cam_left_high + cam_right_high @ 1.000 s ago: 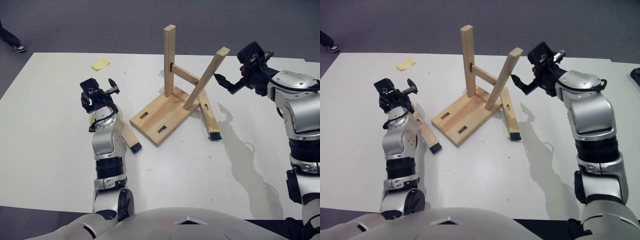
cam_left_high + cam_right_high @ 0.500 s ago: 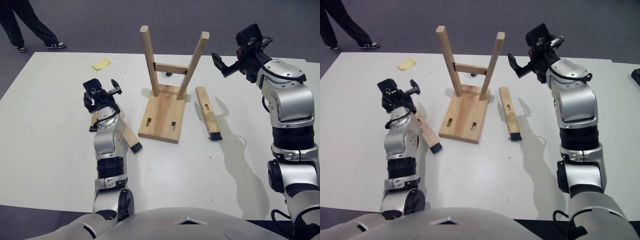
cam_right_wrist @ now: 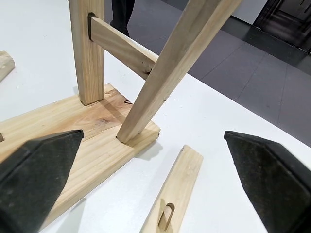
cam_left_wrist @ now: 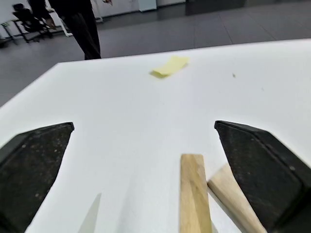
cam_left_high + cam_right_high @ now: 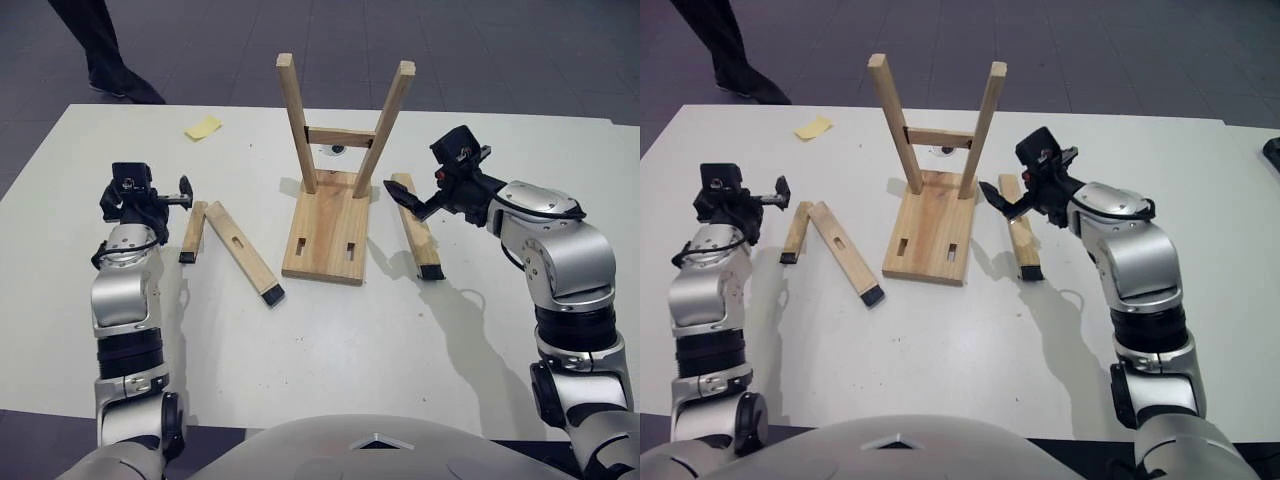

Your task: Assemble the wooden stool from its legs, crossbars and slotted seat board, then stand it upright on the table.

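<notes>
Right gripper (image 5: 437, 172), fingers spread and empty, hangs just above the upper end of a loose leg (image 5: 417, 225) lying flat beside the seat board (image 5: 330, 235). Left gripper (image 5: 143, 195), likewise spread and empty, sits near the short crossbar (image 5: 191, 232) and a second loose leg (image 5: 243, 252), touching neither.

We judge the assembly half done. Two legs (image 5: 298, 120) (image 5: 385, 115) stand in the board, which lies flat on the table (image 5: 400, 340), and one crossbar (image 5: 340, 137) joins them. The two near slots (image 5: 325, 246) are empty. We expect the next move to call for lowering the left gripper and pinching the short crossbar.

All parts are pale, unfinished wood with visible grain. Each loose leg carries an oval mortise and a black foot cap.
</notes>
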`<state>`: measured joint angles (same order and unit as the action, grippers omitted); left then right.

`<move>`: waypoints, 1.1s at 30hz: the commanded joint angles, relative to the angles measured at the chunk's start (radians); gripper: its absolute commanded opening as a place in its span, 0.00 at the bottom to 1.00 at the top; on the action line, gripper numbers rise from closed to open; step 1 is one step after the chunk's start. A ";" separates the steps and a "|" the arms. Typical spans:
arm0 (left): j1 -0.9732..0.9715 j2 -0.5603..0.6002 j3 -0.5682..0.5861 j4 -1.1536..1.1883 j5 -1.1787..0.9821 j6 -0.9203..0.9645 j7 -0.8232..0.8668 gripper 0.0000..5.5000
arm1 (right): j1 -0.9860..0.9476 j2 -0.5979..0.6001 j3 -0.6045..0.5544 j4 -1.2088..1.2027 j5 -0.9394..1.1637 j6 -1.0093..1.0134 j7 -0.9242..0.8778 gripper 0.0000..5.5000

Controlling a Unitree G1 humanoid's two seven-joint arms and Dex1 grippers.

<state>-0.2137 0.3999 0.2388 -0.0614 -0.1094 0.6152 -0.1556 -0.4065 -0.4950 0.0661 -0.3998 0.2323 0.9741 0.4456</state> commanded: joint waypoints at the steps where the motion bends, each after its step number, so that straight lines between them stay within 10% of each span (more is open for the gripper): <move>1: 0.048 0.078 -0.032 0.021 0.005 0.026 -0.092 0.98 | 0.049 0.038 -0.024 -0.058 0.013 0.035 -0.045 0.98; 16: 0.089 0.151 -0.156 0.199 0.044 -0.017 -0.264 0.98 | 0.132 0.147 -0.064 -0.128 0.045 0.070 -0.149 0.98; 33: 0.043 0.250 -0.210 0.415 -0.075 0.270 -0.481 0.50 | 0.135 0.273 -0.102 -0.169 0.073 0.062 -0.242 0.98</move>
<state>-0.2582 0.6522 0.1029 0.2404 -0.2044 0.7488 -0.6169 -0.2730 -0.2578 -0.0274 -0.5486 0.2970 1.0430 0.2293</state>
